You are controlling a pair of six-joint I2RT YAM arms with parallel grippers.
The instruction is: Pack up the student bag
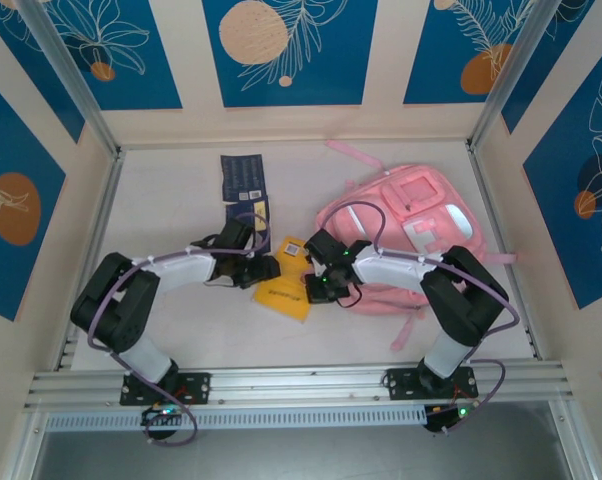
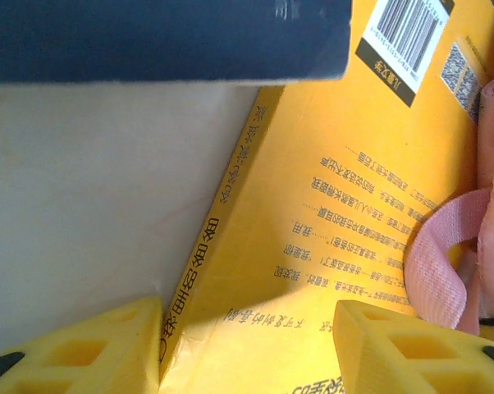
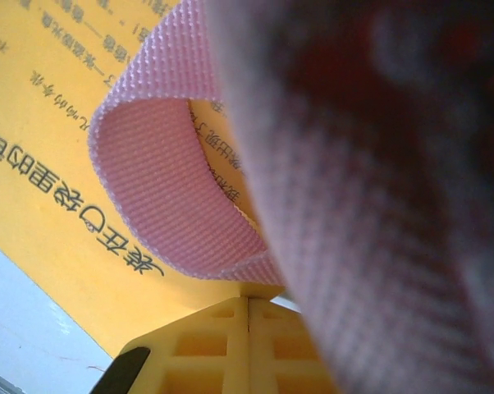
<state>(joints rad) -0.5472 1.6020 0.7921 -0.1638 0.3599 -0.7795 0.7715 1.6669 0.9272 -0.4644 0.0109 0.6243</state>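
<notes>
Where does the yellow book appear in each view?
Top external: yellow book mid-frame, just left of the student bag.
Left wrist: yellow book across centre and right, spine diagonal.
Right wrist: yellow book upper left, behind the pink strap loop.
Shared landmark: pink strap loop over the book, both wrist views.

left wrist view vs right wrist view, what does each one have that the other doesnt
Left wrist view's own: the dark blue book, a barcode, and the left gripper open astride the spine of the yellow book. Right wrist view's own: the right gripper shut, and blurred student bag fabric close up. Shared: the yellow book's printed cover and a pink strap loop over it.
</notes>
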